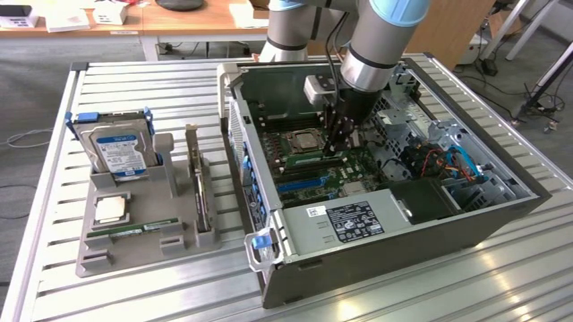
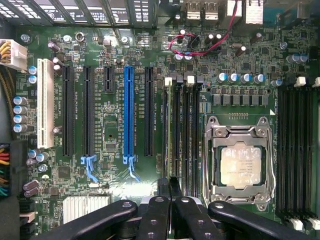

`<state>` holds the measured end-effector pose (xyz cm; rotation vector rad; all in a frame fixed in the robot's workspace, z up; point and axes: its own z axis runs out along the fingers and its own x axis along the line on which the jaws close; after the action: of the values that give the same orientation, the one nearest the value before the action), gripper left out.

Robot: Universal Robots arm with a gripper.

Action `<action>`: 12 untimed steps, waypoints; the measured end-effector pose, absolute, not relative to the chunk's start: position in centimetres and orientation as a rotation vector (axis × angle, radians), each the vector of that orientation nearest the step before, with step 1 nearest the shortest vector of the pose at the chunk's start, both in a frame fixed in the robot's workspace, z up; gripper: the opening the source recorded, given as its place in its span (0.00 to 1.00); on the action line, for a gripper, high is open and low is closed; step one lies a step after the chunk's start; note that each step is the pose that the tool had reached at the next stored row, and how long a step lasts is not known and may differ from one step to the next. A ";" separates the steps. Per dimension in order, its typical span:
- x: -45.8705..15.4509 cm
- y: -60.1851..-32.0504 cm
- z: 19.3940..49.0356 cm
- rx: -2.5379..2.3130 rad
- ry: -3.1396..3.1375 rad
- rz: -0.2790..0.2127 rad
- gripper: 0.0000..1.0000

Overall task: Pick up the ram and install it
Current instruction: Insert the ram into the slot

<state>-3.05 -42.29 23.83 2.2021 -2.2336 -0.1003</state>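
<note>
A ram [image 1: 134, 229] stick, thin and green, lies flat in the grey tray [image 1: 98, 258] at the exterior view's left, far from the gripper. My gripper [image 1: 339, 151] hangs inside the open computer case [image 1: 447, 248], low over the motherboard [image 2: 115, 125]. It is shut, its dark fingertips nearly meeting over the near end of the memory slots [image 2: 182, 130] beside the processor socket [image 2: 241, 165]. A thin green ram stick shows between the fingers [image 2: 155, 215]. It runs along the slots under the gripper; I cannot tell whether it is seated.
The tray also carries an upright hard drive [image 1: 117, 147], a loose silver processor [image 1: 109, 209] and a standing expansion card [image 1: 195, 181]. Case walls, cables and the drive cage [image 1: 447, 168] hem the gripper in. Blue and black expansion slots [image 2: 129, 115] lie beside the memory slots.
</note>
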 end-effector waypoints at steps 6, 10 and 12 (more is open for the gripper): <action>-3.0 -42.3 23.8 2.202 -2.233 -0.100 0.12; -3.0 -42.3 23.7 2.202 -2.233 -0.100 0.12; -3.0 -42.3 23.7 2.202 -2.233 -0.100 0.12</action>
<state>-3.05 -42.28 23.66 2.2023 -2.2333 -0.1003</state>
